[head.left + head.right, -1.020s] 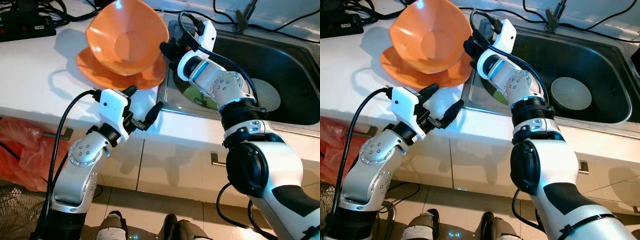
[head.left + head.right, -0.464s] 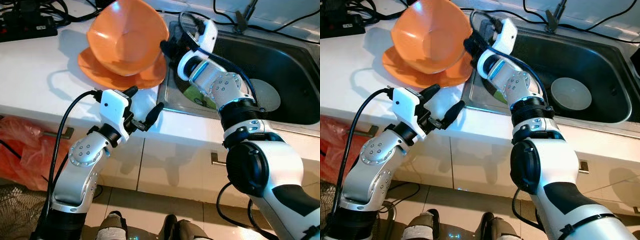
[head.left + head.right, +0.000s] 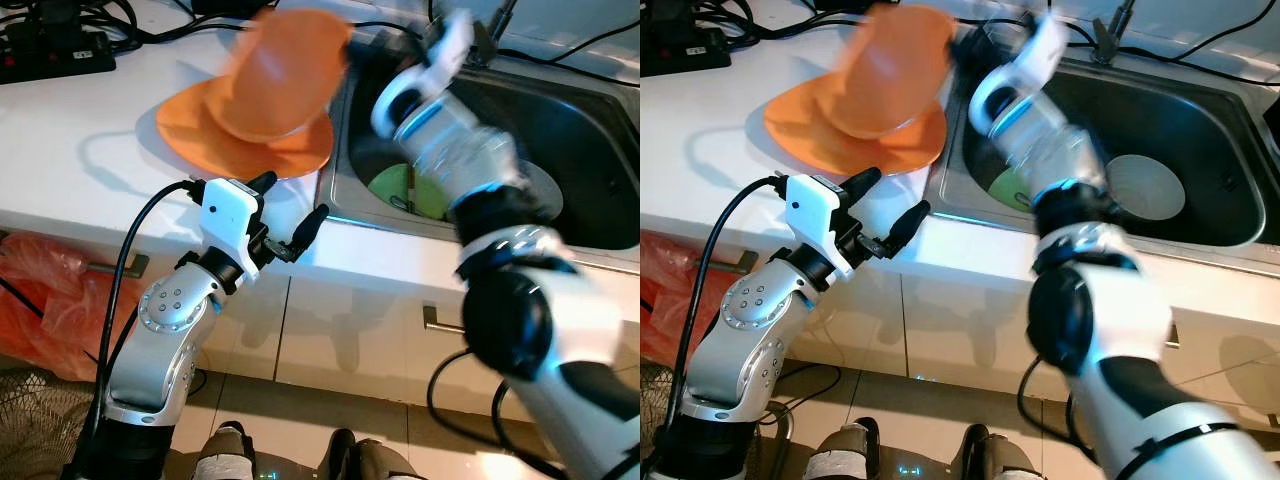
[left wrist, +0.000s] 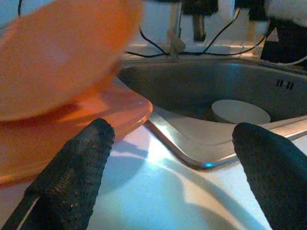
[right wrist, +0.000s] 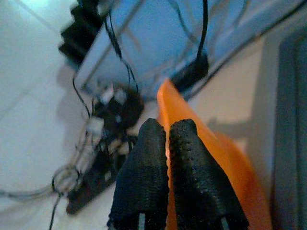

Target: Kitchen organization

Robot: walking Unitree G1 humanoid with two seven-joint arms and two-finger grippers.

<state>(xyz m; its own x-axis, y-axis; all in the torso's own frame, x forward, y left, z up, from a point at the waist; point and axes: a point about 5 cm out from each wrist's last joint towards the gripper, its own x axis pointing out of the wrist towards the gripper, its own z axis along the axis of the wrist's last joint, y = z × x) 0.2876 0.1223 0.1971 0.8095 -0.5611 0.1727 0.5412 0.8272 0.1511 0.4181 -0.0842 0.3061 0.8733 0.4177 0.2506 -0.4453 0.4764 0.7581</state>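
An orange bowl (image 3: 285, 75), blurred by motion, hangs tipped over just above an orange plate (image 3: 200, 125) on the white counter. My right gripper (image 5: 168, 129) is shut on the bowl's rim, and its arm (image 3: 450, 140) reaches across the sink's left part. At the counter's front edge my left gripper (image 3: 290, 205) stands open and holds nothing, a short way in front of the plate (image 4: 72, 124). In the left wrist view the bowl (image 4: 62, 52) hovers over the plate.
The steel sink (image 3: 590, 130) to the right holds a green plate (image 3: 405, 190) with a utensil on it and a white bowl (image 3: 1145, 185). A black power strip (image 3: 55, 45) and cables lie at the counter's back. An orange bag (image 3: 40, 300) hangs below left.
My right arm has swung quickly and turned the orange bowl from facing up to tipped over above the plate. The left arm has not moved.
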